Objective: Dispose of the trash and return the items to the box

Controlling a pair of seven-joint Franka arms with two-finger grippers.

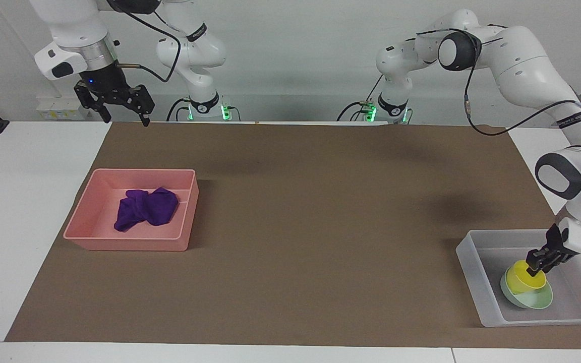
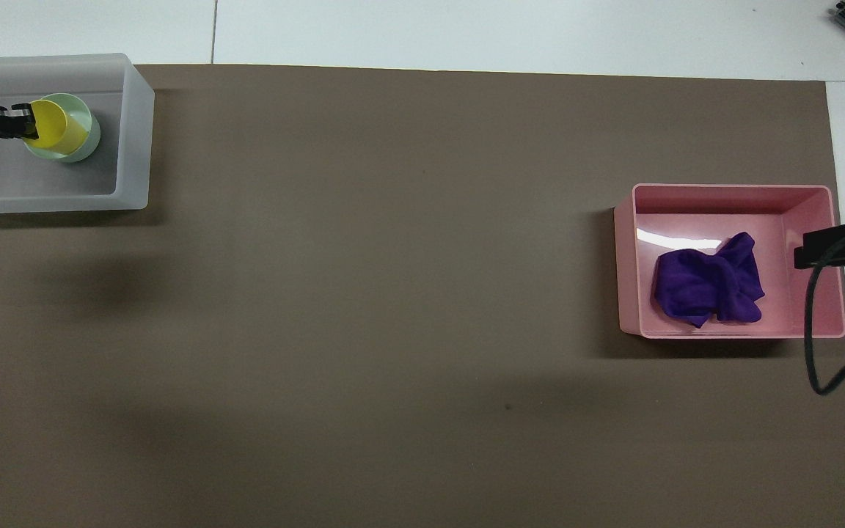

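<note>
Landmark: the translucent box (image 1: 472, 272), at the left arm's end of the table.
Yellow cup (image 1: 521, 278): in the box, nested in the mint-green bowl (image 1: 535, 300), tilted.
Left gripper (image 1: 537, 264): down inside the box, fingers opening at the cup's rim, one inside the mouth and one outside.
Cup handling, as a judgement: light, stiff, thin-walled plastic, smooth and likely slippery; the rim is the sensible hold, and it may rock in the bowl once let go.
Bowl handling, as a judgement: light, rigid, shallow; best taken by its edge.
Purple rag (image 1: 145, 207): well apart from the box, inside the pink bin (image 1: 129, 244) at the right arm's end; soft and limp, so a pinch on any raised fold should do.
Right gripper (image 1: 119, 108): high in the air, waiting well apart from the box above the pink bin's outer end, fingers spread and empty.
</note>
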